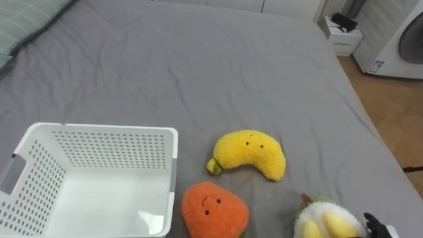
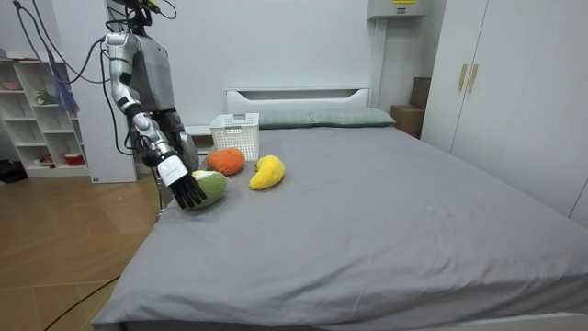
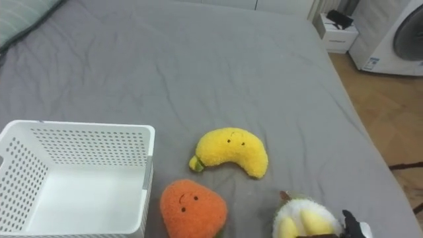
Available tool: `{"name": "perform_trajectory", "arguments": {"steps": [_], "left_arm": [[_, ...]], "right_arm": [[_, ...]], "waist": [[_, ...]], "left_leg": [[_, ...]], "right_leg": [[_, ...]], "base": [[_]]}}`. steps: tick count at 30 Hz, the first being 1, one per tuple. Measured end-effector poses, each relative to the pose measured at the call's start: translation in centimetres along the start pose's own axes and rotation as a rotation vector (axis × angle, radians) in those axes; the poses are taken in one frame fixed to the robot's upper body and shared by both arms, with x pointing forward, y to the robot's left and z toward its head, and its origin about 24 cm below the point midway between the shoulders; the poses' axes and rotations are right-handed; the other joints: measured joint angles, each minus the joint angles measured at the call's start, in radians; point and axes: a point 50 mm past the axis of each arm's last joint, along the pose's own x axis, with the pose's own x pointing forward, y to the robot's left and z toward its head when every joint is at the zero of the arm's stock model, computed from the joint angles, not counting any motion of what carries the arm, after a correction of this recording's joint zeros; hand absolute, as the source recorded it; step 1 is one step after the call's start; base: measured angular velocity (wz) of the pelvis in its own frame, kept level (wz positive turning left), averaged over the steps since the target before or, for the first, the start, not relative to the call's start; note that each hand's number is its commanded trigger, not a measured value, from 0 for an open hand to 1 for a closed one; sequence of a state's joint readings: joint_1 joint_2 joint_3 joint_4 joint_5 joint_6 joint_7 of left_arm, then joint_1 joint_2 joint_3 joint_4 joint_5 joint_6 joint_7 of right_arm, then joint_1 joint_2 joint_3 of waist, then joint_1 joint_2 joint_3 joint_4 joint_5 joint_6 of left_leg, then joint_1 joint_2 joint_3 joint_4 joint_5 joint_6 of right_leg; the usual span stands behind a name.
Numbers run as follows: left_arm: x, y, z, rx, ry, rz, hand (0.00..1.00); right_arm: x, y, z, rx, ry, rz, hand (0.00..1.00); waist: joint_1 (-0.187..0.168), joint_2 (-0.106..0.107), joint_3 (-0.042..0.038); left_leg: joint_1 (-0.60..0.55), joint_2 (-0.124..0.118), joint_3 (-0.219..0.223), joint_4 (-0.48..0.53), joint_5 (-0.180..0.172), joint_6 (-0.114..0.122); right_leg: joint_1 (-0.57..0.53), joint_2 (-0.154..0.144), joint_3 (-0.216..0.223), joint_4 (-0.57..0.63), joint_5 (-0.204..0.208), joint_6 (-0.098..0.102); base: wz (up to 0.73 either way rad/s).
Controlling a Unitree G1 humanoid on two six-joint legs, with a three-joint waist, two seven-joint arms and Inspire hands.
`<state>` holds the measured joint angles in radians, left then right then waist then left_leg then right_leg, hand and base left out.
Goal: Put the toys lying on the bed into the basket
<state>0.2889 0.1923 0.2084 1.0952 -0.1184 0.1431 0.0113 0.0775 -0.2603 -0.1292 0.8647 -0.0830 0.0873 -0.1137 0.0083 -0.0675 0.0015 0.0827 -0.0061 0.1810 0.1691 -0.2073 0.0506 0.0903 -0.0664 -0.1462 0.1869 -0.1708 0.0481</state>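
Nearest, at the left, the empty white basket (image 1: 112, 147) waits for the toys; beside it lie the orange plush (image 1: 213, 210) and the banana plush (image 1: 251, 153); rightmost, the right hand (image 2: 188, 189) touches the green plush (image 1: 327, 221), probably to take it, though its fingers do not grip yet

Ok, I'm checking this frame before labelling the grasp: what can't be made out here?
Right hand: cut off by the eye views' bottom edge, its details small in the room view, though it does not yet grip the green toy.
Green toy and orange toy: lower parts cut off by that same edge.
Basket: near side cut off in the eye views; its inside hidden by its own wall in the room view.
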Motion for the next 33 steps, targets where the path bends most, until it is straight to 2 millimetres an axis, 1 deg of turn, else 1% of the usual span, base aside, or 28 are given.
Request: {"name": "perform_trajectory", "arguments": {"steps": [1, 2, 3, 4, 9, 23, 26, 28, 29, 31, 32, 33], "left_arm": [[0.0, 0.0, 0.0, 0.001, 0.002, -0.001, 0.00], [0.0, 0.0, 0.0, 0.001, 0.002, -0.002, 0.00], [0.0, -0.1, 0.1, 0.001, 0.001, -0.003, 0.00], [0.0, -0.1, 0.1, 0.002, 0.000, -0.004, 0.00], [0.0, -0.1, 0.1, 0.001, -0.007, -0.008, 0.00], [0.1, -0.4, 0.4, 0.007, -0.016, -0.031, 0.00], [0.1, -0.8, 0.5, 0.027, -0.012, -0.048, 0.00], [0.1, -0.9, 0.8, 0.027, -0.019, -0.060, 0.00], [0.1, -0.9, 0.9, 0.027, -0.021, -0.060, 0.00], [0.1, -1.1, 1.4, 0.025, -0.043, -0.063, 0.00], [0.1, -1.1, 1.6, 0.025, -0.053, -0.064, 0.00], [0.1, -1.1, 1.9, 0.025, -0.066, -0.065, 0.00]], "right_arm": [[0.0, 0.0, 0.0, -0.002, 0.000, 0.006, 0.00], [0.0, 0.0, 0.0, -0.004, 0.000, 0.008, 0.20], [0.0, 0.0, 0.0, -0.008, -0.001, 0.013, 0.65], [0.0, 0.1, 0.1, -0.007, -0.002, 0.023, 1.00], [0.2, 0.3, 0.2, -0.036, -0.004, 0.050, 1.00], [0.3, 0.0, 0.5, -0.076, -0.009, 0.031, 1.00], [0.3, 0.0, 1.9, -0.080, -0.052, 0.024, 1.00], [0.1, -0.1, 4.1, -0.084, -0.142, 0.016, 1.00], [0.0, -0.1, 4.8, -0.085, -0.170, 0.014, 1.00], [-0.8, -0.2, 7.8, -0.083, -0.303, 0.005, 0.99], [-1.1, -0.2, 8.6, -0.082, -0.340, 0.001, 0.98], [-1.7, -0.4, 10.2, -0.078, -0.410, -0.007, 0.98]], "waist": [[-0.001, 0.002, -0.0001], [-0.001, 0.003, 0.0000], [-0.001, 0.004, 0.0000], [-0.001, 0.004, 0.0002], [-0.001, 0.004, 0.0010], [0.003, 0.008, 0.0028], [0.003, 0.006, 0.0022], [0.002, 0.010, 0.0028], [0.002, 0.010, 0.0025], [0.003, 0.013, 0.0026], [0.003, 0.013, 0.0024], [0.005, 0.013, 0.0023]], "left_leg": [[0.000, 0.000, 0.000, 0.000, 0.000, 0.000], [0.000, 0.000, 0.000, 0.000, 0.000, 0.000], [0.000, 0.000, 0.000, 0.000, 0.000, 0.000], [0.000, 0.000, -0.001, 0.000, 0.000, 0.000], [0.000, 0.000, -0.002, 0.000, 0.000, 0.000], [-0.006, -0.001, -0.009, -0.001, 0.000, 0.000], [-0.009, -0.001, -0.009, 0.001, 0.000, 0.000], [-0.010, -0.001, -0.009, 0.001, 0.000, 0.000], [-0.010, -0.001, -0.009, 0.001, 0.000, 0.000], [-0.010, -0.002, -0.009, 0.001, 0.001, 0.000], [-0.009, -0.002, -0.009, 0.001, 0.001, 0.000], [-0.009, -0.002, -0.012, 0.001, 0.001, 0.000]], "right_leg": [[0.000, 0.000, -0.001, 0.000, 0.000, 0.000], [0.000, 0.000, -0.001, 0.000, 0.000, 0.000], [0.000, 0.000, -0.002, 0.001, 0.000, 0.000], [0.001, 0.000, -0.002, 0.001, 0.000, 0.000], [0.001, 0.000, -0.004, 0.001, 0.000, 0.000], [-0.001, -0.001, -0.013, -0.001, 0.000, 0.000], [-0.006, -0.001, -0.012, 0.001, 0.000, 0.000], [-0.008, -0.001, -0.012, 0.001, 0.000, 0.000], [-0.007, -0.001, -0.012, 0.001, 0.000, 0.000], [-0.007, -0.001, -0.013, 0.000, 0.000, 0.000], [-0.007, -0.001, -0.013, 0.000, 0.000, 0.000], [-0.005, -0.002, -0.016, 0.000, 0.000, 0.000]], "base": [[0.00], [0.00], [0.00], [0.00], [0.00], [0.01], [0.00], [0.00], [0.00], [0.00], [0.00], [0.08]]}}
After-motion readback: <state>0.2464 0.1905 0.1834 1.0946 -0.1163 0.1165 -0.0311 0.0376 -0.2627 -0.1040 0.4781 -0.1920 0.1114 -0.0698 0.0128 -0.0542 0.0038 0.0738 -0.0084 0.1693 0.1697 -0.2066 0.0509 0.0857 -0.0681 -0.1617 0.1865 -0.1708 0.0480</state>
